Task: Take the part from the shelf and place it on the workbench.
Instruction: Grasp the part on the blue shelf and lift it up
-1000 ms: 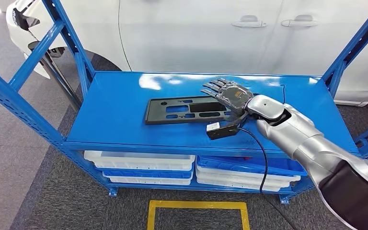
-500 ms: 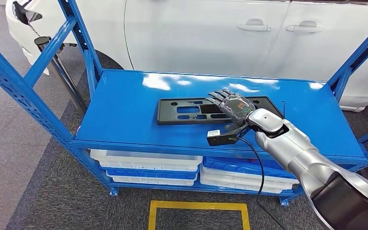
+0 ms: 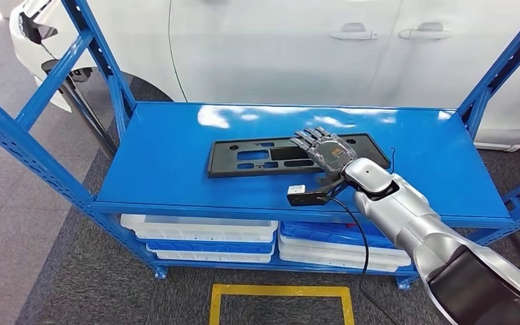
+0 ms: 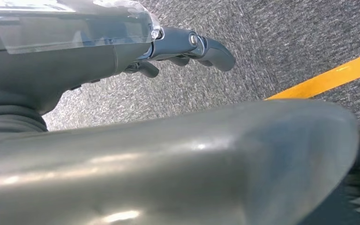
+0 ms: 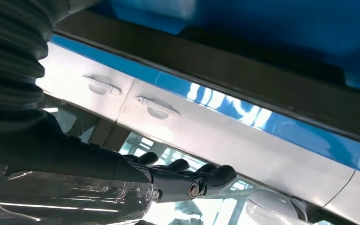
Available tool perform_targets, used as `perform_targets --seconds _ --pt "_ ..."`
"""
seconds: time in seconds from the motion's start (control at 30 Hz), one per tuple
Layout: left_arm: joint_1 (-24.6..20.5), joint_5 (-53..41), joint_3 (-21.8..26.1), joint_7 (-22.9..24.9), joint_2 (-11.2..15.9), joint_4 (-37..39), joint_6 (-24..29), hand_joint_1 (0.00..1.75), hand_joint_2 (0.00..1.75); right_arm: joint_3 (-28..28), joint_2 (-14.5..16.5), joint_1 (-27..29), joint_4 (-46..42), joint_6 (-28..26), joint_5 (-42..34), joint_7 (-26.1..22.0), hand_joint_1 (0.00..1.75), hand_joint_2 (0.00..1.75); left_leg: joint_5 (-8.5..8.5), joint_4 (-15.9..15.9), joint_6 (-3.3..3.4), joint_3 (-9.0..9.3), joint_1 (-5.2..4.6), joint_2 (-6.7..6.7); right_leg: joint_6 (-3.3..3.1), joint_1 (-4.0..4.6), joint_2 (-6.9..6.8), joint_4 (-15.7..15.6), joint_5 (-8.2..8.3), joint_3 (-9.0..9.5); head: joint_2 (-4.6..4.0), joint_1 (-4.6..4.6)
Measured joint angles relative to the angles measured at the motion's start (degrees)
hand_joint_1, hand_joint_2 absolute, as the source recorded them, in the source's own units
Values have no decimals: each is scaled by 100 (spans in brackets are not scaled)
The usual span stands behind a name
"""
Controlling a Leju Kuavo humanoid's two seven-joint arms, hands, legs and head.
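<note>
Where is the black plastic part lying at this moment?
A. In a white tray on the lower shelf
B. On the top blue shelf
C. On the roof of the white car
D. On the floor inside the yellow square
B: the black part lies flat on the top blue shelf, with the right hand over its right portion.

From my head camera I see the part (image 3: pixel 271 156), a flat black plastic panel, long and narrow, with several rectangular cutouts along it, lying flat on the top deck of the blue shelf (image 3: pixel 162 162). It sits a little right of the deck's middle with its long axis running roughly 9 to 3 o'clock, its 3 o'clock end tilted slightly toward the far edge. That 3 o'clock half is partly covered by my right hand (image 3: pixel 325 150), which lies over it with fingers stretched toward 11 o'clock; I cannot tell whether they touch it.
</note>
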Motion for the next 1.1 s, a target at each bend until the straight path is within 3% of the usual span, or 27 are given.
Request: perform_targets --seconds 0.03,0.07,0.1,0.2,0.23,0.3,0.33,0.4,0.43,0.47,0.53,0.57,0.6,0.7,0.77,0.83,0.9,0.93,1.03,1.07,1.1 --pt "3 -2 -1 11 0 0 1 0 0 -7 43 1 57 -5 21 23 0 175 -68 268 -14 -133 8 0 -1 2 0 4 -3 1 0 0" --pt "5 -5 -1 24 0 0 2 0 0 -13 79 0 114 -11 43 49 0 175 -22 327 -21 -172 13 0 1 3 1 10 -7 4 0 -1" --pt "5 -9 -2 35 1 0 3 0 0 -20 113 -7 172 -17 63 77 0 175 126 154 -20 -98 19 1 8 3 2 19 -15 8 0 -1" --pt "-5 -20 -4 50 1 0 4 0 0 -54 204 -58 320 -23 84 156 0 175 645 -983 31 440 18 2 62 19 12 63 -53 13 0 0" --pt "-9 -22 -4 52 1 0 4 0 0 -68 231 -83 366 -20 88 178 0 175 701 -1204 58 542 13 1 89 31 16 75 -59 5 0 1" --pt "-14 -23 -4 55 1 0 4 0 0 -85 280 -128 455 4 109 204 0 175 703 -1300 121 577 -7 -5 150 39 20 79 -56 -10 1 1" --pt "-14 -23 -4 56 1 0 4 0 0 -90 296 -148 497 18 126 207 15 175 715 -1313 156 579 -4 -6 183 29 18 81 -63 -13 1 1" --pt "-28 -23 -4 56 1 0 10 0 0 -101 327 -195 572 60 161 208 98 175 744 -1346 225 586 5 -4 245 6 13 264 -203 -91 0 2" --pt "-38 -23 -5 56 0 0 15 0 0 -105 339 -219 612 88 175 208 141 175 757 -1360 253 587 14 -2 272 -1 12 534 -364 -211 0 2" --pt "-47 -24 -5 55 0 0 19 0 0 -108 350 -235 653 117 189 207 170 175 760 -1361 270 583 11 -1 292 -4 10 915 -558 -382 0 2" --pt "-49 -25 -5 55 0 0 22 0 0 -109 362 -239 737 148 211 207 175 175 760 -1358 284 579 6 -3 314 -4 10 1657 -836 -732 0 2" --pt "-46 -25 -5 55 0 0 22 0 0 -109 365 -235 771 149 223 207 175 175 759 -1355 285 579 4 -6 313 -3 10 1782 -825 -798 0 2" --pt "-47 -27 -5 55 0 0 21 0 0 -110 368 -236 797 150 232 207 175 175 758 -1352 283 580 3 -8 303 -2 10 1671 -708 -755 0 2" --pt "-64 -36 -8 52 -1 0 20 0 0 -118 371 -275 846 152 252 199 175 175 740 -1327 251 580 -11 -12 227 17 8 516 -159 -216 0 2" --pt "-71 -39 -9 47 -1 1 19 0 0 -134 379 -303 868 161 263 184 175 175 732 -1315 204 565 -26 -10 173 48 7 119 -56 -40 0 2" --pt "-75 -39 -9 42 0 1 18 0 0 -156 389 -314 890 173 270 167 175 175 733 -1320 145 559 -32 -10 123 50 9 86 -53 -37 1 1" --pt "-76 -39 -9 39 2 1 17 0 0 -177 405 -331 907 179 275 149 175 175 630 -1196 82 510 -30 -6 65 20 1 44 -30 -17 1 0" --pt "-77 -39 -9 37 4 1 17 0 0 -184 413 -341 912 183 279 137 175 175 499 -991 54 422 -26 -4 37 3 -4 23 -19 -5 0 0" --pt "-69 -41 -9 34 5 0 17 0 0 -197 418 -344 932 192 285 84 175 175 4 104 -6 -73 8 0 -2 7 -10 22 -21 -1 0 -1" --pt "-65 -43 -9 32 7 0 17 0 0 -203 418 -337 937 190 284 62 175 175 -29 315 -18 -176 17 0 -2 7 -8 25 -24 0 0 -1" --pt "-64 -46 -9 29 8 0 17 0 0 -210 418 -331 941 181 280 40 175 175 54 293 -25 -170 26 1 2 5 -4 29 -28 5 0 -1"
